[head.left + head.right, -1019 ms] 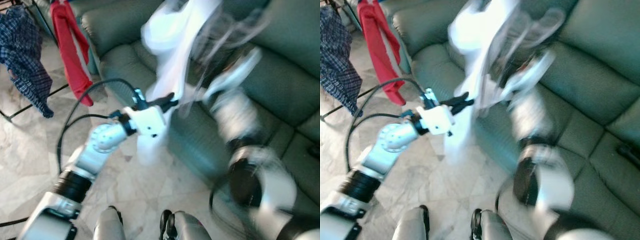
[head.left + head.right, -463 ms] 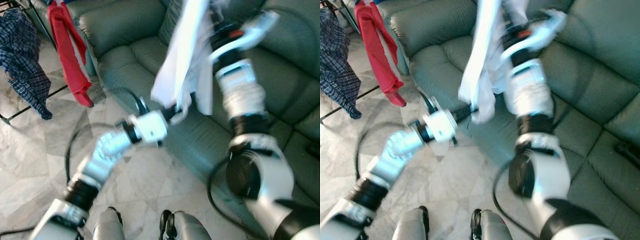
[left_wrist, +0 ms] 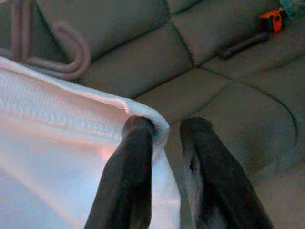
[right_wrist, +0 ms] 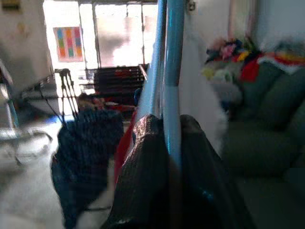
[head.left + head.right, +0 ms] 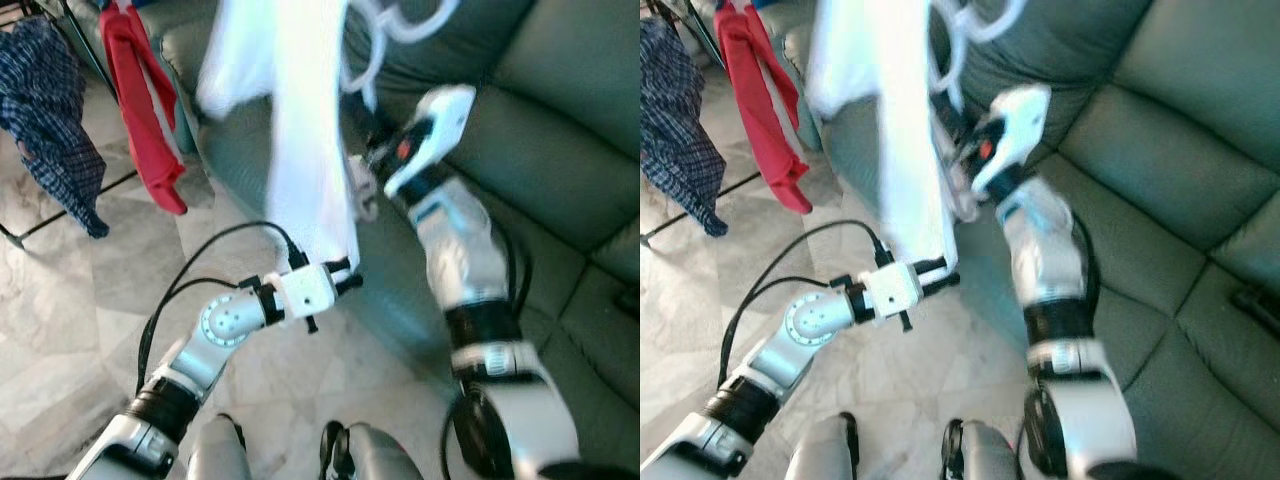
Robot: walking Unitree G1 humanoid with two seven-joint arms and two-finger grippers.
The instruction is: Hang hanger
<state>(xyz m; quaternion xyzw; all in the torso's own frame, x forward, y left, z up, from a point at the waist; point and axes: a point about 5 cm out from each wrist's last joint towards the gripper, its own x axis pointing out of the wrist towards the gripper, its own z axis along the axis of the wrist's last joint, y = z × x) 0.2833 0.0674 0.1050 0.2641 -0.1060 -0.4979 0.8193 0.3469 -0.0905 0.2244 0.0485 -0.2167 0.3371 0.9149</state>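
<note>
A white garment (image 5: 300, 130) hangs from a pale hanger whose hook (image 5: 400, 20) curls at the top of the head view, in front of the green sofa. My right gripper (image 5: 368, 155) reaches up behind the cloth and is shut on the hanger's light-blue bar (image 4: 171, 71). My left gripper (image 5: 345, 275) is lower down, open at the garment's bottom hem (image 3: 143, 119), its black fingers (image 3: 138, 157) apart. The hanger's hook end (image 3: 71, 52) also shows past the cloth in the left wrist view.
A green leather sofa (image 5: 560, 130) stands ahead and to the right. A red garment (image 5: 140, 100) and a blue plaid shirt (image 5: 50, 130) hang on a drying rack at the left over a marble floor (image 5: 80, 300). An orange-and-black tool (image 3: 271, 19) lies on the sofa.
The white garment and hanger have swung left and higher. My right arm has moved left with it, and my left gripper has come down and nearer while still at the hem.
</note>
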